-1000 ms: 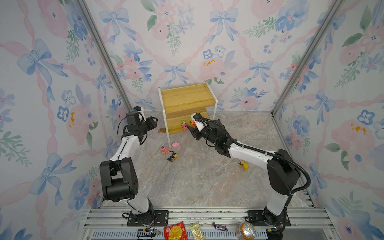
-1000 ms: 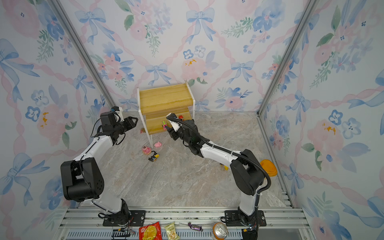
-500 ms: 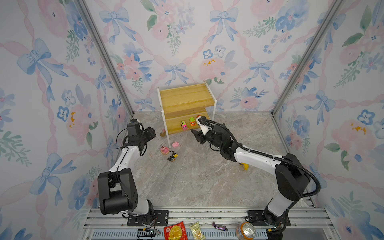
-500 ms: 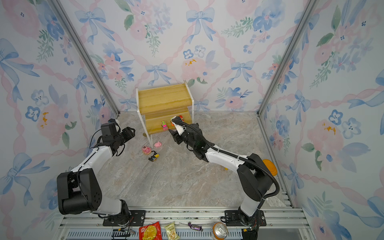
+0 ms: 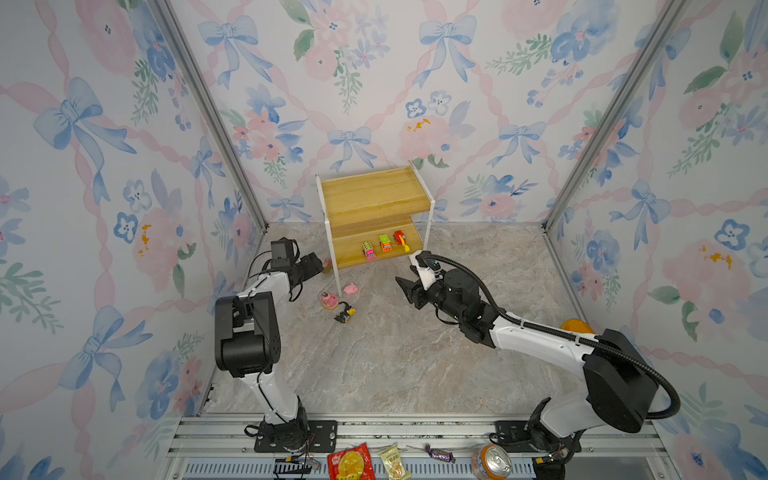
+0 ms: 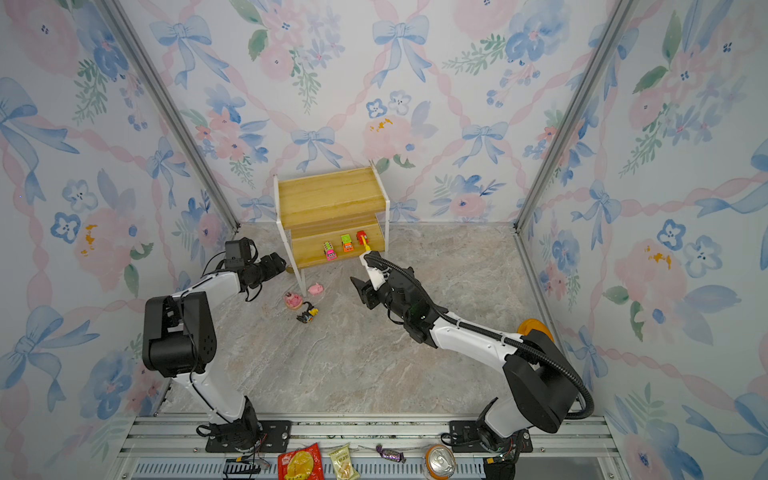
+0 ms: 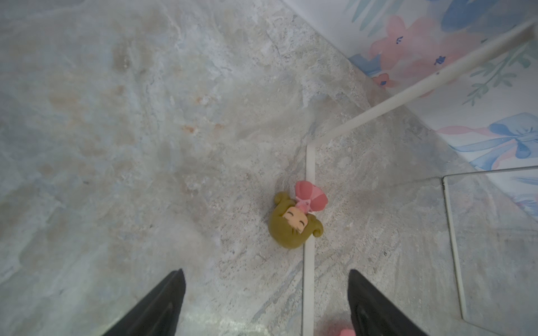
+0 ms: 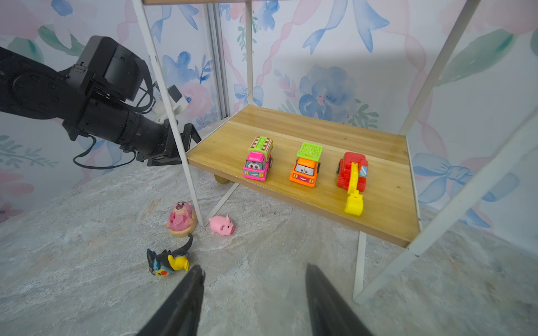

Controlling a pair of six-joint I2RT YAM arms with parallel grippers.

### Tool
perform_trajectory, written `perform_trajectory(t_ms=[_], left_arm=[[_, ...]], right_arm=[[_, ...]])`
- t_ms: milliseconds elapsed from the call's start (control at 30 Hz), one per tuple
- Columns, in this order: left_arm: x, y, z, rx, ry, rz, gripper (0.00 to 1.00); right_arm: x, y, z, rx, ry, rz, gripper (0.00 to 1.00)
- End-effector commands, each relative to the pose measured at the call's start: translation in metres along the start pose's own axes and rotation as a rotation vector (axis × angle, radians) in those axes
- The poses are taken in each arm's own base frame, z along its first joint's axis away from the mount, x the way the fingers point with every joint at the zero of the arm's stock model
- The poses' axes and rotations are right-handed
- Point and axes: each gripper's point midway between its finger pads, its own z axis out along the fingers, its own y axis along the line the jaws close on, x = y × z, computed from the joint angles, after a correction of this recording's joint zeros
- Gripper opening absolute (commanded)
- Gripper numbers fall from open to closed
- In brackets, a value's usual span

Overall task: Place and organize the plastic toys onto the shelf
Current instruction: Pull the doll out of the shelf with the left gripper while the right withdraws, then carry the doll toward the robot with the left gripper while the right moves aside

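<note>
Three cars point(image 8: 307, 164) line the lower board of the shelf point(image 8: 384, 203); the pig point(image 8: 221, 225) lies on the floor point(image 8: 262, 291) before it.

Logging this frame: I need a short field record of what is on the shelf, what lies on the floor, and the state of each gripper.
shelf, lower board: pink car, green-orange car, red car, side by side in a row
shelf, upper board: no toys
floor by front left leg: round pink figure, pink pig, black-yellow figure
floor at shelf's left side: pink-dress doll, lying down
left gripper: fingers open, empty, pointed at the doll
right gripper: fingers open, empty, in front of the shelf
</note>
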Motion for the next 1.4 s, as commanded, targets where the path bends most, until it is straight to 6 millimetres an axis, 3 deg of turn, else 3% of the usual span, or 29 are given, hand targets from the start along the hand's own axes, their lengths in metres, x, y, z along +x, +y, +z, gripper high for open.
perform_trajectory(t_ms=[0,200,500,600,867,1100,1267,1367], left_arm=[[-0.010,-0.014,0.010,-0.006,0.005,0.154,0.88],[0.000,-0.016,0.036,0.026,0.063,0.218,0.87],[0.020,-0.017,0.056,0.015,0.116,0.268,0.81],[0.023,-0.018,0.062,0.009,0.123,0.280,0.75],[0.024,-0.012,0.069,-0.013,0.132,0.269,0.45],[0.003,-0.007,0.046,-0.014,0.081,0.197,0.33],[-0.007,0.005,0.007,-0.064,0.038,0.117,0.32],[0.004,0.012,-0.023,-0.103,0.044,0.071,0.33]], right_arm=[[0.004,0.000,-0.005,0.008,0.001,0.019,0.58],[0.006,-0.001,-0.006,0.011,0.014,-0.005,0.58],[0.007,-0.001,0.000,0.003,0.025,-0.001,0.58],[0.008,0.000,0.000,0.001,0.029,0.001,0.58],[0.010,-0.002,-0.001,0.007,0.035,-0.003,0.58],[0.010,-0.001,0.000,0.006,0.030,0.000,0.58],[0.008,0.000,0.000,-0.001,0.021,0.004,0.58],[0.007,0.000,0.000,-0.003,0.017,0.012,0.58]])
